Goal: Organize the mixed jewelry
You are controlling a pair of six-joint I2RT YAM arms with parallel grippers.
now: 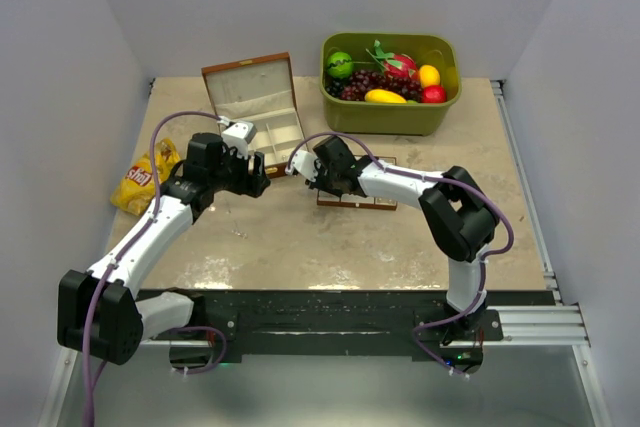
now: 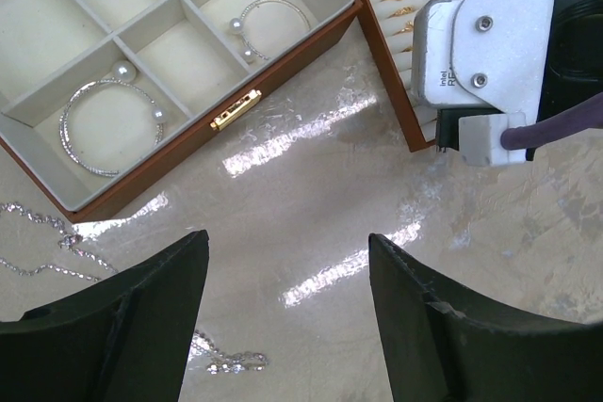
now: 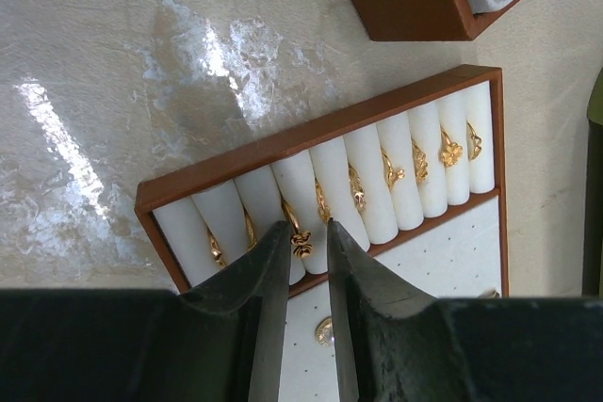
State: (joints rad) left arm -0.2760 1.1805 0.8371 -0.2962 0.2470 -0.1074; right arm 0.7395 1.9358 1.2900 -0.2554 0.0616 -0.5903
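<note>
**Right fingers poised over the ring tray, left fingers wide above bare desk**

The right fingers (image 3: 254, 308) stand narrowly parted over the ring tray (image 3: 311, 138), which lies mid-desk, just near and right of the open wooden box (image 2: 292, 65). Between their tips sits a gold ring (image 3: 301, 244), tucked in a slot between two cream rolls. The ring looks narrower than the gap, and I cannot tell whether either fingertip touches it. More gold rings fill the slots to its right along the same row, and two more sit in slots to its left.

The left fingers (image 2: 122, 327) are spread wide and hold nothing. They hang over a bare, glossy patch of desk (image 2: 311, 195), just near the box's latch side.

In the box, two thin silvery hoops with pearls lie flat in separate cream compartments along the latch wall: one hoop (image 2: 123, 70) in the corner cell, the other hoop (image 2: 235, 23) two cells along. A fine silvery chain (image 2: 66, 242) lies loose on the desk just outside that corner of the box, and a second glittering strand (image 2: 231, 360) lies on the desk between the left fingers.

At the far right stands a green bin (image 1: 390, 117) of fruit. A yellow snack bag (image 1: 140, 182) lies at the left edge.
</note>
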